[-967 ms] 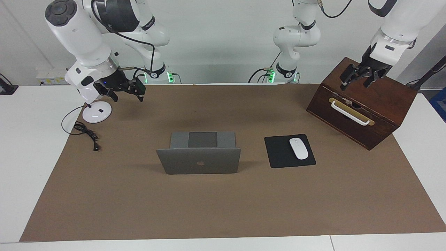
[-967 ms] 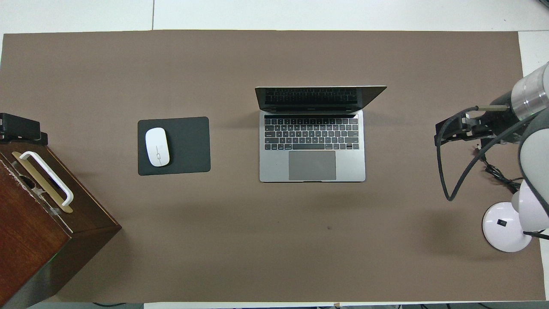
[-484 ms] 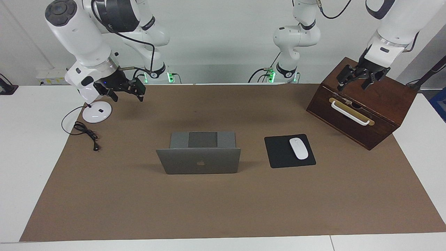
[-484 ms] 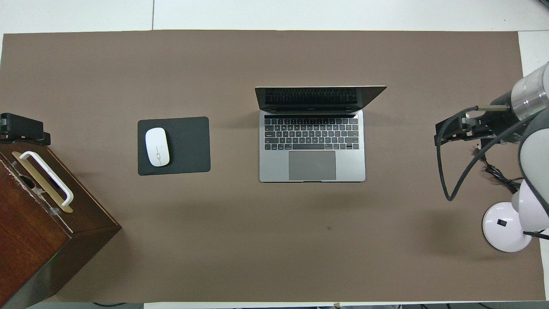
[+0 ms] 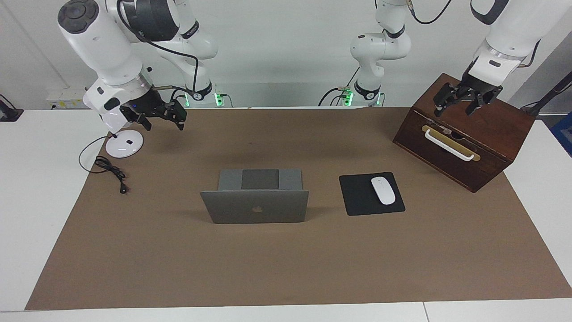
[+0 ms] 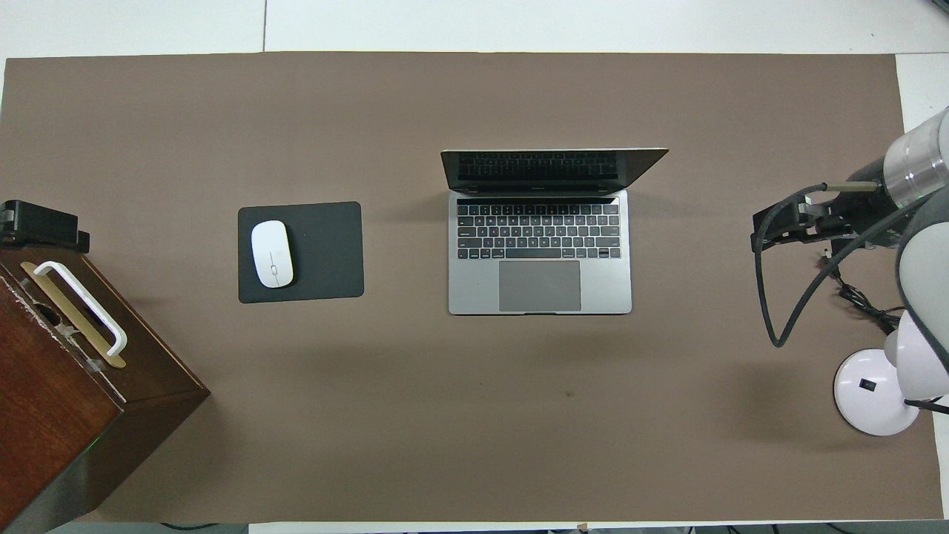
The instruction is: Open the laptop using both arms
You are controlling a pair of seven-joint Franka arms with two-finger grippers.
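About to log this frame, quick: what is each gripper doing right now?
Left gripper: open, holding nothing, over the wooden box.
Right gripper: empty, fingers open, raised near the lamp base.

Open silver-grey laptop point(image 5: 254, 203) mid-table

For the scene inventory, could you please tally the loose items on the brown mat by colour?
Silver-grey: 1, laptop
Black: 2, mouse pad, cable
White: 2, mouse, lamp base
Dark wood: 1, drawer box
Total: 6

robot lab, two arms point(image 5: 111, 53), bare white walls
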